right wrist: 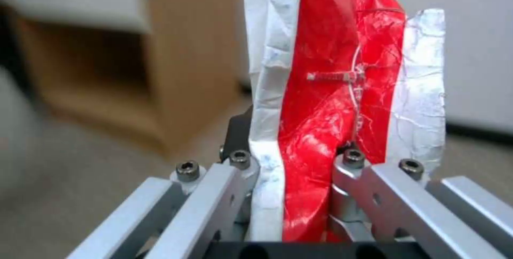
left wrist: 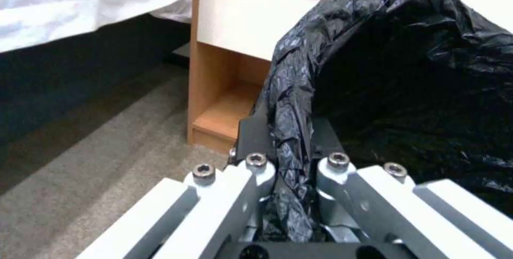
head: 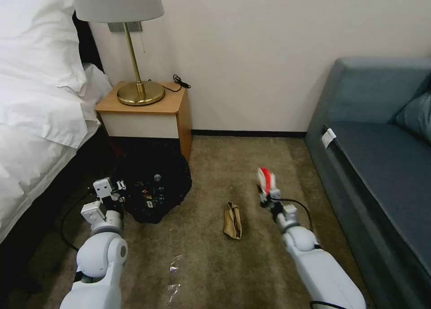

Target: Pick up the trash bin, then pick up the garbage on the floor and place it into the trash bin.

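The trash bin [head: 155,187], lined with a crinkled black bag, hangs just in front of the nightstand, and some litter lies inside it. My left gripper [head: 120,185] is shut on its rim; in the left wrist view the black bag rim [left wrist: 291,102] runs between the closed fingers. My right gripper [head: 268,193] is held above the carpet to the right, shut on a red-and-white snack packet [head: 266,178] that stands upright. The right wrist view has the packet [right wrist: 326,102] pinched between the fingers. A crumpled brown paper piece [head: 233,220] lies on the carpet between the two arms.
A wooden nightstand [head: 148,113] with a brass lamp [head: 134,44] stands against the wall behind the bin. A bed with white linen [head: 36,107] is on the left, a blue-grey sofa [head: 381,156] on the right. A scrap of clear film [head: 173,268] lies on the near carpet.
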Controlling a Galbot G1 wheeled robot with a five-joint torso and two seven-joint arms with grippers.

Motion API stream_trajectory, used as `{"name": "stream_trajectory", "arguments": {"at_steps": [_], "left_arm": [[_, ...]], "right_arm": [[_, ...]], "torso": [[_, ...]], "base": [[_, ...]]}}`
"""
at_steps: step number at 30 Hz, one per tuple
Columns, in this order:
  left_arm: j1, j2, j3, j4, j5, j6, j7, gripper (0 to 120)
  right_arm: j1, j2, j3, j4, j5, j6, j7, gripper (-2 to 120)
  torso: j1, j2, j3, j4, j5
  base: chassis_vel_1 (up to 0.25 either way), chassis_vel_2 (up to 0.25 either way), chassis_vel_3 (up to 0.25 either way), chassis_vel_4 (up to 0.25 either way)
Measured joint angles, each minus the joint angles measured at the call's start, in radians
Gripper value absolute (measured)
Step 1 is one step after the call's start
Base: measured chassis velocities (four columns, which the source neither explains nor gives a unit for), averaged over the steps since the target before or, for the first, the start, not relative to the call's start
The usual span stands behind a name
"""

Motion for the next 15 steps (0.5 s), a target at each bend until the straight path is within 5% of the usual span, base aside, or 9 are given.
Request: {"name": "stream_trajectory", "arguments": {"at_steps": [15], "left_arm": [[-0.031, -0.017, 0.014, 0.036, -0.004, 0.001, 0.000, 4]], "right_arm": [[0.310, 0.010, -0.476, 0.201, 0.240, -0.084, 0.229, 13]], "torso": [[0.000, 0.000, 0.000, -0.0001, 0.0002]], "base": [[0.000, 0.000, 0.000, 0.000]]}}
